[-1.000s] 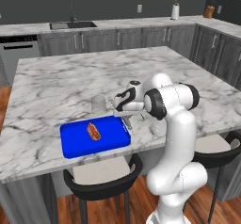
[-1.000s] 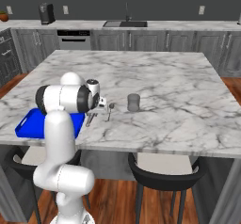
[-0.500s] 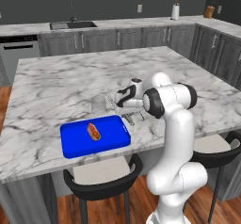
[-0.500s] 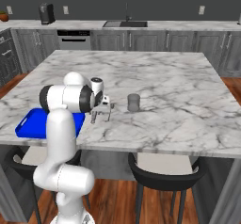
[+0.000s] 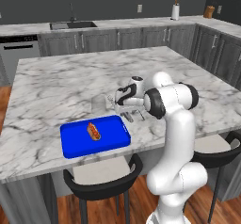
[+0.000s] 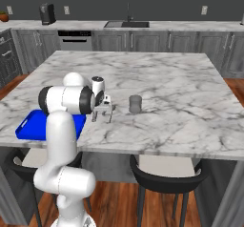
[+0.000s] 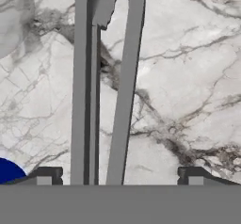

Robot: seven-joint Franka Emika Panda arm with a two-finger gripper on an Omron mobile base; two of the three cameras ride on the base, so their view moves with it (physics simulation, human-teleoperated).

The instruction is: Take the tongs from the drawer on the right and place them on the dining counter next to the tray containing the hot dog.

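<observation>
Gripper (image 7: 120, 175) spread wide, clear of the tongs (image 7: 106, 86), which lie on the dining counter (image 5: 56, 86) just right of the tray (image 5: 95, 136) with the hot dog (image 5: 93, 131). Probably light, stiff, slick metal; best pinched across both arms mid-length.

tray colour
Bright blue; the tray shows best in the left base view.

tongs (image 7: 106, 86): both ends cut by hand-view edges | tray (image 6: 33, 124): partly hidden behind arm, right base view
</observation>
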